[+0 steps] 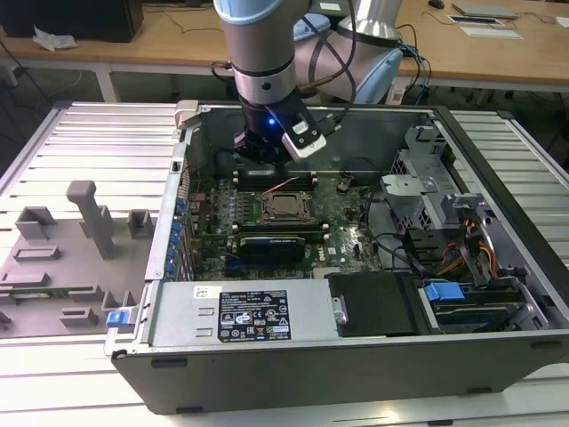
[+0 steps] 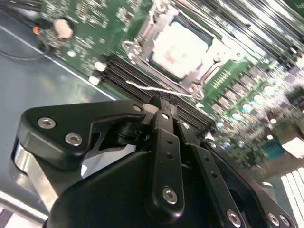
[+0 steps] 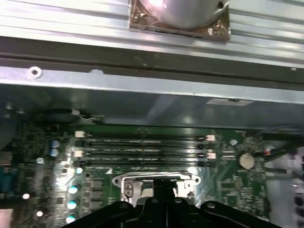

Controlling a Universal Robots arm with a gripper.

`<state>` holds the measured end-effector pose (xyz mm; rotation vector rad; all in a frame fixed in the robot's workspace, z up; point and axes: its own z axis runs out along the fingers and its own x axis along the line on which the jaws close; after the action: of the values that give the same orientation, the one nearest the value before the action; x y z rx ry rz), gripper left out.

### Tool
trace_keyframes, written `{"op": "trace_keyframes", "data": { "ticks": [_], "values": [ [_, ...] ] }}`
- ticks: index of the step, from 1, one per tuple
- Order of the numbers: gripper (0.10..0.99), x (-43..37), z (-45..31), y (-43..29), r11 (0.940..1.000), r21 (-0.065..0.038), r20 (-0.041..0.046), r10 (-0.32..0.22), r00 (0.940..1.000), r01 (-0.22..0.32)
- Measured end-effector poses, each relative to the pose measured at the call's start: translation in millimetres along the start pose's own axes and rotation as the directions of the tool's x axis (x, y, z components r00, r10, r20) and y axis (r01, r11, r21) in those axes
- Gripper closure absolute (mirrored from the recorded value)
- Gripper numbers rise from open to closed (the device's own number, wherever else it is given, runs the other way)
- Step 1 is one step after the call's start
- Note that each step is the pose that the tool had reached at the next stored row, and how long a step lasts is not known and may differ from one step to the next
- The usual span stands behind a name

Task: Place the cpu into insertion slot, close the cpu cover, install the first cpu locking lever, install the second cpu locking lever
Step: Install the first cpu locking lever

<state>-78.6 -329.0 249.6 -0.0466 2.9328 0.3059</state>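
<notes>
One gripper [image 1: 267, 160] hangs low inside the open computer case [image 1: 498, 231], just behind the socket. In the second wrist view the jaws are pressed together, and I can't tell whether anything thin is pinched. The cpu [image 2: 180, 47] already sits in the insertion slot [image 1: 267, 212], and the cover [image 3: 142, 176] looks laid flat around it. A thin pale rod [image 2: 156, 89], probably a locking lever, crosses just off the fingertips [image 2: 164, 118]. Risks as I judge them: the closed tips could slip off that springy rod and scrape the motherboard [image 1: 351, 245]. A low sweep could knock the memory slots [image 3: 142, 151]. A push off-line could load the chip. Counts, from the exterior view's left: one grey fixture tray [image 1: 53, 258], one arm, one gripper, one cpu, one socket, one rod seen. There are four memory slots in the first wrist view, one drive cage [image 1: 418, 191] and two blue tabs [image 1: 443, 292] along the case front.
</notes>
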Motion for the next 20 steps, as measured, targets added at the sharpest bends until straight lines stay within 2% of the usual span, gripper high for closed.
{"op": "trace_keyframes", "data": {
  "ticks": [2, 9, 14, 19, 20],
  "values": [
    [0.980, 1.1, 1.6, -0.3, 1.0000, 0.000, 0.0210, -0.004, 0.9998, 0.004],
    [0.980, 2.4, 8.2, 0.2, 0.9973, 0.016, 0.0385, 0.071, 0.9968, -0.071],
    [0.980, 2.7, 11.1, 5.0, 0.9955, 0.024, 0.0427, 0.091, 0.9950, -0.092],
    [0.980, 2.7, 11.4, 5.1, 0.9954, 0.025, 0.0430, 0.092, 0.9948, -0.093],
    [0.980, 3.1, 13.3, 4.6, 0.9954, 0.025, 0.0429, 0.092, 0.9948, -0.093]
  ]
}}
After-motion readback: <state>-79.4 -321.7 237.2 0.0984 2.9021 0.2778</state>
